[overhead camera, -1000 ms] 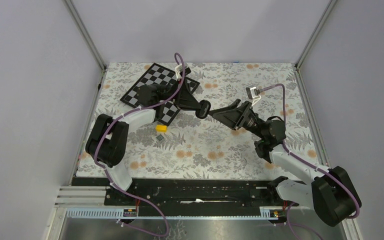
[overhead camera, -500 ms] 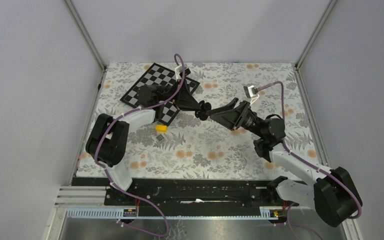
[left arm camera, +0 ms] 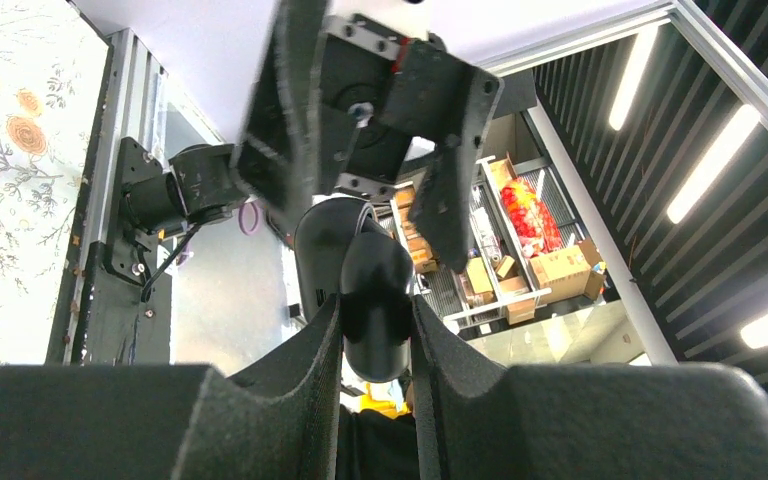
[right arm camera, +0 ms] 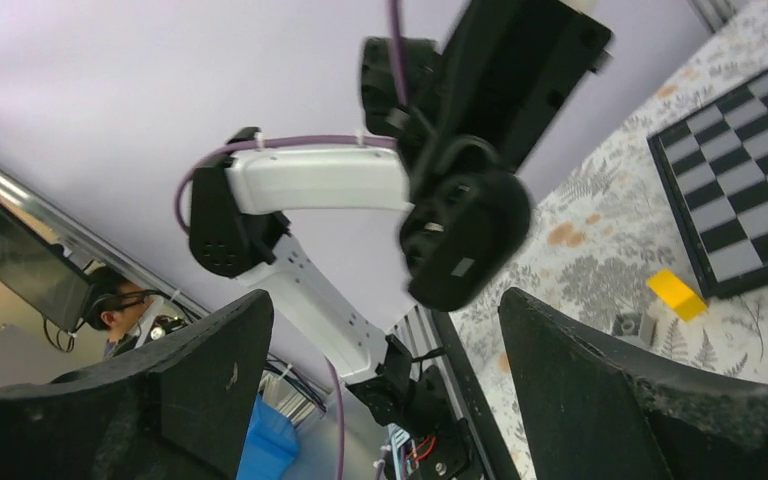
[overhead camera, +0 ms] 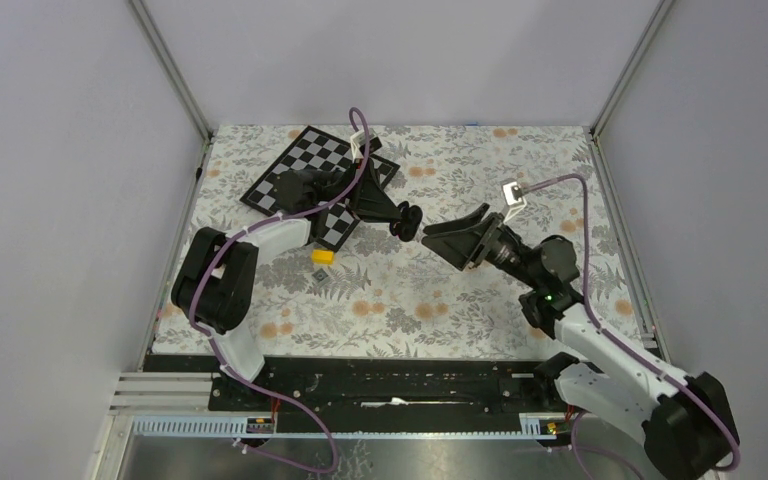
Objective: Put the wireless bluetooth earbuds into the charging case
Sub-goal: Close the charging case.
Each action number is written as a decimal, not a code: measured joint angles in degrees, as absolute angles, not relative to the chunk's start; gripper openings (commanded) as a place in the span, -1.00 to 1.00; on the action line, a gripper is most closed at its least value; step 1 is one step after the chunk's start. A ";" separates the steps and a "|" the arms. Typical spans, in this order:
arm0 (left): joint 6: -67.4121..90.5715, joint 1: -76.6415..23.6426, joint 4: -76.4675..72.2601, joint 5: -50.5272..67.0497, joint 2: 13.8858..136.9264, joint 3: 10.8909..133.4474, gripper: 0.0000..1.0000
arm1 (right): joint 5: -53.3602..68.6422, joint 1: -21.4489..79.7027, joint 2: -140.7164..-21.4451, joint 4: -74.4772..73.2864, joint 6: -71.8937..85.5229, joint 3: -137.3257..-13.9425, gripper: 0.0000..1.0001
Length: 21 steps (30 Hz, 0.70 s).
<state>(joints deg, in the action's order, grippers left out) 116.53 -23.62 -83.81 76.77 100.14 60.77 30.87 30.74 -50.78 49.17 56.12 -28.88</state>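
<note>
My left gripper [overhead camera: 406, 222] is shut on a black rounded charging case [left arm camera: 374, 312] and holds it in the air above the table's middle. The case also shows in the right wrist view [right arm camera: 463, 238], ahead of my right fingers. My right gripper [overhead camera: 438, 236] is open and empty, a short gap to the right of the case and facing it; in its own view [right arm camera: 385, 305] the jaws stand wide apart. No earbuds show in any view.
A small yellow block [overhead camera: 322, 256] lies on the floral table [overhead camera: 410, 300], with a small grey piece [right arm camera: 634, 326] near it. A black-and-white checkerboard [overhead camera: 310, 162] lies at the back left under the left arm.
My right gripper has drawn back to the right from the case, where it was close against it half a second ago. The left gripper holds still with the case.
</note>
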 measured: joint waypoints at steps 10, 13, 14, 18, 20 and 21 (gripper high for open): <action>117.16 -23.62 -83.94 76.79 100.12 60.80 -1.00 | 34.26 30.70 -63.40 64.34 62.11 -27.09 0.78; 117.32 -23.62 -83.94 76.79 100.12 60.80 -1.00 | 34.89 30.70 -64.07 69.45 63.66 -27.09 0.77; 117.43 -23.62 -83.96 76.79 100.12 60.80 -1.00 | 35.07 30.70 -64.62 71.20 64.36 -27.09 0.77; 117.54 -23.62 -84.01 76.79 100.09 60.80 -1.00 | 35.31 30.70 -68.66 78.22 67.64 -27.11 0.76; 117.54 -23.62 -84.01 76.79 100.05 60.80 -1.00 | 35.48 30.70 -70.70 80.73 69.12 -27.11 0.76; 117.54 -23.62 -84.01 76.79 100.01 60.80 -1.00 | 35.48 30.70 -71.35 81.41 69.65 -27.11 0.75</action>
<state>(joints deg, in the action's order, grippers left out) 117.54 -23.62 -84.01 76.79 100.01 60.80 35.48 30.70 -71.35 81.41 69.65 -27.11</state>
